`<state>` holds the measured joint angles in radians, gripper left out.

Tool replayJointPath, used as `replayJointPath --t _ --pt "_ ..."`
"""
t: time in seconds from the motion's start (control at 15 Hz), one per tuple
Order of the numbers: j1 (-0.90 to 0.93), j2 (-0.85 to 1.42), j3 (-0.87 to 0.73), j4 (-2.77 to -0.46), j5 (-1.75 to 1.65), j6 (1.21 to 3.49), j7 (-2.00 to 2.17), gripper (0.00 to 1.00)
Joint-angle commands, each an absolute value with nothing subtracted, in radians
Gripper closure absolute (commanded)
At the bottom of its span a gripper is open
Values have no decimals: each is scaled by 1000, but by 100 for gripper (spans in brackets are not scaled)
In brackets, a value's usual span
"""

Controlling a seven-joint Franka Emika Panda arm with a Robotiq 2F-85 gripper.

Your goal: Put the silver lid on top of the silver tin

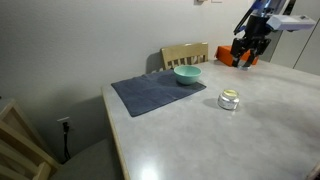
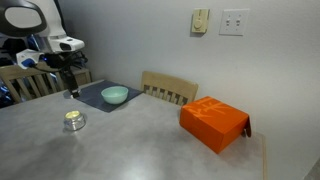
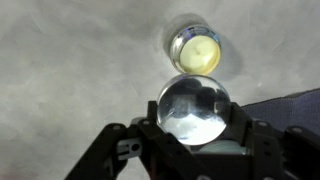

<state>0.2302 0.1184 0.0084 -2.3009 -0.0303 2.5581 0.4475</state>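
The silver tin (image 3: 197,48) stands open on the grey table, its inside pale yellowish; it shows in both exterior views (image 1: 229,99) (image 2: 74,121). My gripper (image 3: 195,125) is shut on the silver lid (image 3: 195,108), a shiny round cap held flat between the two fingers. In the wrist view the lid sits just below the tin, not over it. In both exterior views the gripper (image 1: 250,52) (image 2: 70,88) hangs above the table, higher than the tin.
A teal bowl (image 1: 187,74) (image 2: 115,95) sits on a blue-grey mat (image 1: 150,95) (image 2: 92,97). An orange box (image 2: 214,123) (image 1: 236,58) lies on the table. A wooden chair (image 1: 185,53) (image 2: 170,88) stands at the table's edge.
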Motion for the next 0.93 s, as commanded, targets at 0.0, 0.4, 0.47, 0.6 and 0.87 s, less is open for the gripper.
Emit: replayJointPath --t 0.0,0.4,0.47,0.6,0.87 --pt "194 171 29 -2287 -36 2596 446 56" --pt "208 248 40 -2281 -18 2623 451 56" --pt "210 258 44 -2279 -15 2627 447 56" --pt "212 280 51 -2272 -10 2629 440 56" --pt "225 328 58 -2246 -18 2621 446 56"
